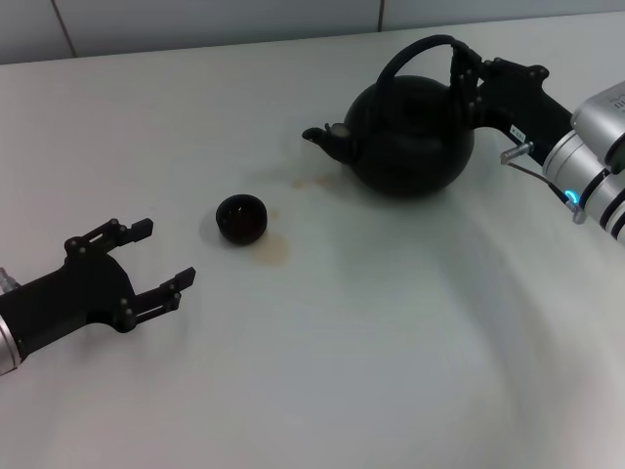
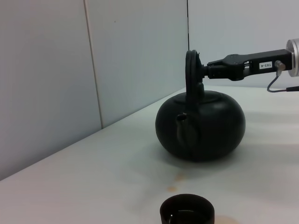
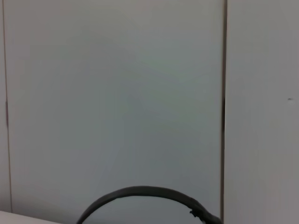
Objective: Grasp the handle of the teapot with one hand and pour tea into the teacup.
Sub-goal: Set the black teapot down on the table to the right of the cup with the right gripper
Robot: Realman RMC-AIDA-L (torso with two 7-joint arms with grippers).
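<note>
We see the right gripper (image 1: 463, 70) closed on the handle (image 1: 415, 54) of the teapot (image 1: 410, 135) at 1 o'clock. The teacup (image 1: 240, 218) stands alone at 10 o'clock beside brown stains (image 1: 276, 246); the left gripper (image 1: 161, 256) rests wide.

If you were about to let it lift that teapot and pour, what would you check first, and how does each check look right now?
1. Right gripper is at the handle: ok, its fingers meet the hoop near its right end.
2. Grip is firmly closed on the handle: cannot tell; the head and left wrist views show contact, not tightness.
3. Teapot stands upright on the table: ok.
4. Spout points towards the teacup: ok, roughly.
5. Teacup is upright, mouth up: ok.
6. Left gripper is away from the pouring path: ok, it sits open beside the cup, apart from it.
</note>
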